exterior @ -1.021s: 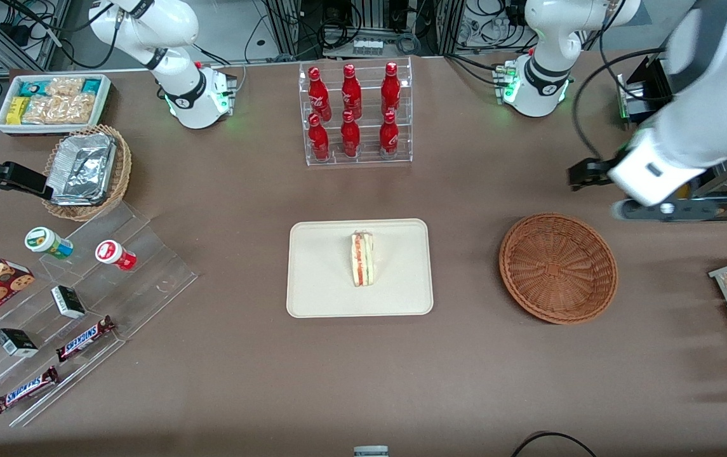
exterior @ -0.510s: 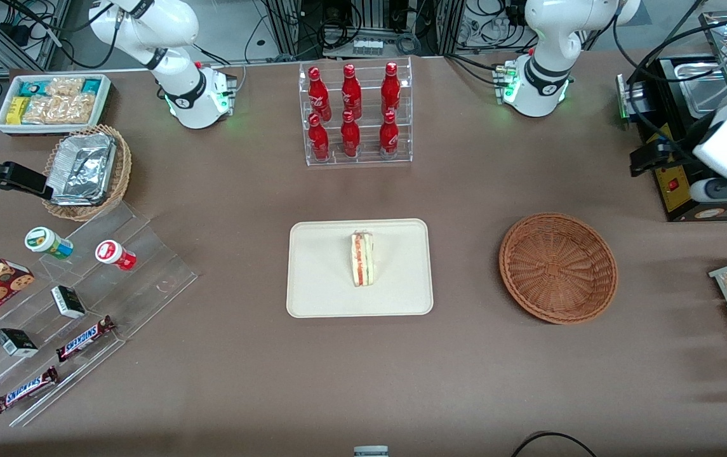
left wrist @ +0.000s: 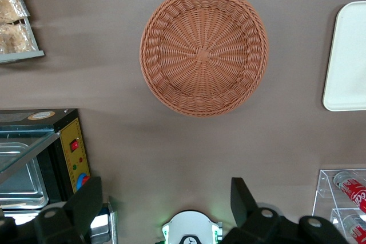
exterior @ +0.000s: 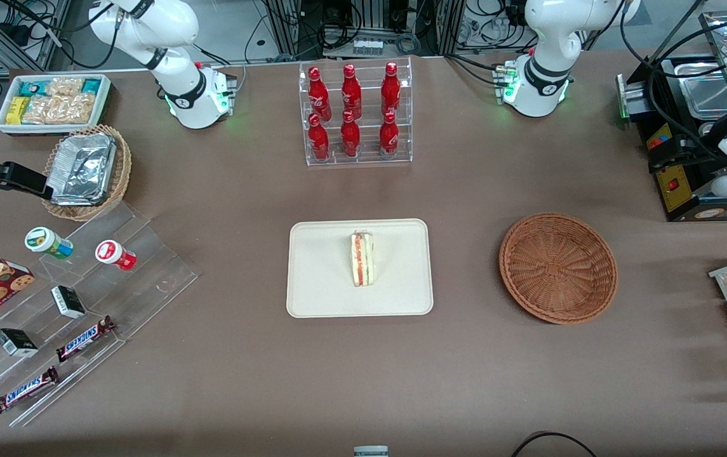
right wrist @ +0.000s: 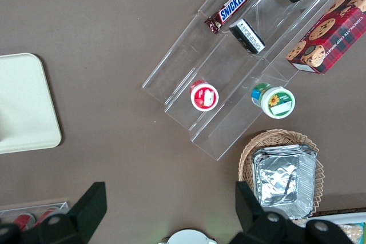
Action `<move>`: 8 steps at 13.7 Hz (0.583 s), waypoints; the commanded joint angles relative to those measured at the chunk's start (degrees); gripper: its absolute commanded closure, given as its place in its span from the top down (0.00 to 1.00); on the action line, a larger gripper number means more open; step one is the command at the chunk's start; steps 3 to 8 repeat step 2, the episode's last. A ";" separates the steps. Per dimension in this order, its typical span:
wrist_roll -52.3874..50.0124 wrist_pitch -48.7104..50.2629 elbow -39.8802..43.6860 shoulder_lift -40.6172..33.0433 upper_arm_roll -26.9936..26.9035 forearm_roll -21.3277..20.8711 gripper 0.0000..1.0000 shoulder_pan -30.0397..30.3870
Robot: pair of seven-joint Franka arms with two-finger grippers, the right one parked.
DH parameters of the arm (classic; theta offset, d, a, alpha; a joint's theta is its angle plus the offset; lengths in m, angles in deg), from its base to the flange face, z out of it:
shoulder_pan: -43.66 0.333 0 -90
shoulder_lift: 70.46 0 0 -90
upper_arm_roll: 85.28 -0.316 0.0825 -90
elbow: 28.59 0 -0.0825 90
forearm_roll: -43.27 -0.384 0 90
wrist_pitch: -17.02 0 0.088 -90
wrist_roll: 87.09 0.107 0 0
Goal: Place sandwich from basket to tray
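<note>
Tool (left wrist: 163,210) withdrawn; sandwich (exterior: 362,258) well apart

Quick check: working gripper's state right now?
Gripper: open, holding nothing, raised above the table at the working arm's end; sandwich lies on the tray.

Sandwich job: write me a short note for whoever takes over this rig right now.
Gripper: open and empty, high over the working arm's end of the table, well clear of the basket.
Sandwich: on the tray, near its middle, standing on edge with its filling layers facing up.
Basket: empty, beside the tray toward the working arm's end.
Done: the sandwich is out of the basket and on the tray.
Left: nothing that I can see; the arm could just park.
</note>
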 commanded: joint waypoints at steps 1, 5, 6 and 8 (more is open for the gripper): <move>-2.38 0.17 -0.23 -0.59 -0.16 -0.90 0.99 -3.13; -3.44 0.17 -0.41 -0.67 -0.07 -0.90 0.99 -3.22; -3.44 0.17 -0.41 -0.67 -0.07 -0.90 0.99 -3.22; -3.44 0.17 -0.41 -0.67 -0.07 -0.90 0.99 -3.22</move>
